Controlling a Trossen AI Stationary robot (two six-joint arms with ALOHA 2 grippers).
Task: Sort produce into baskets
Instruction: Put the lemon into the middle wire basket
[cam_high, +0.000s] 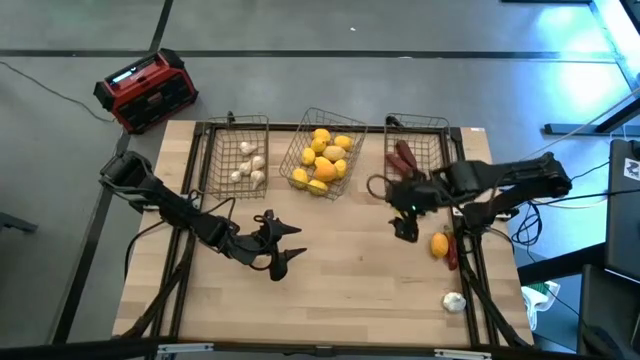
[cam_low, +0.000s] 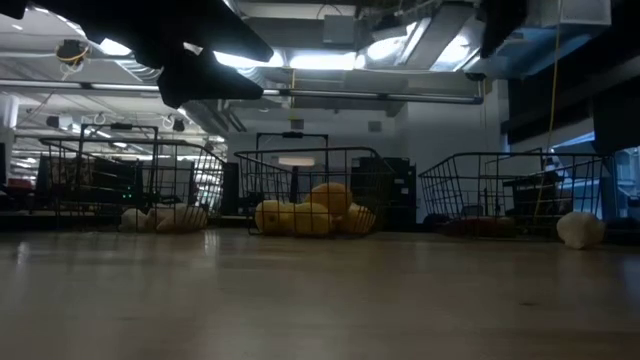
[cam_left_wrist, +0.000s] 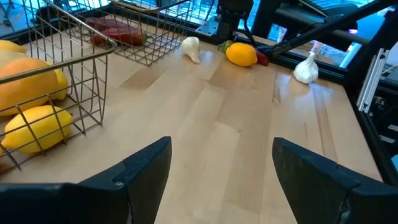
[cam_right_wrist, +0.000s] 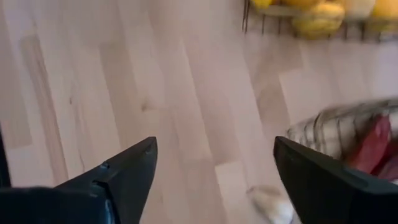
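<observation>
Yellow lemons, white bulbs, dark wire baskets.

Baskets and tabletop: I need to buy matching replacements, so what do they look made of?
The baskets look like thin dark metal wire, welded into an open grid that you can see the fruit through; whether the finish is paint or coating is unclear. The tabletop looks like pale wood in joined planks, with visible grain and seams and a smooth, slightly glossy finish, possibly butcher block.

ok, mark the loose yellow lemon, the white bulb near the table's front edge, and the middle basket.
loose yellow lemon (cam_high: 439, 244), high view, centre of the fruit
white bulb (cam_high: 454, 301), high view, its body
middle basket (cam_high: 346, 176), high view, wire rim
</observation>
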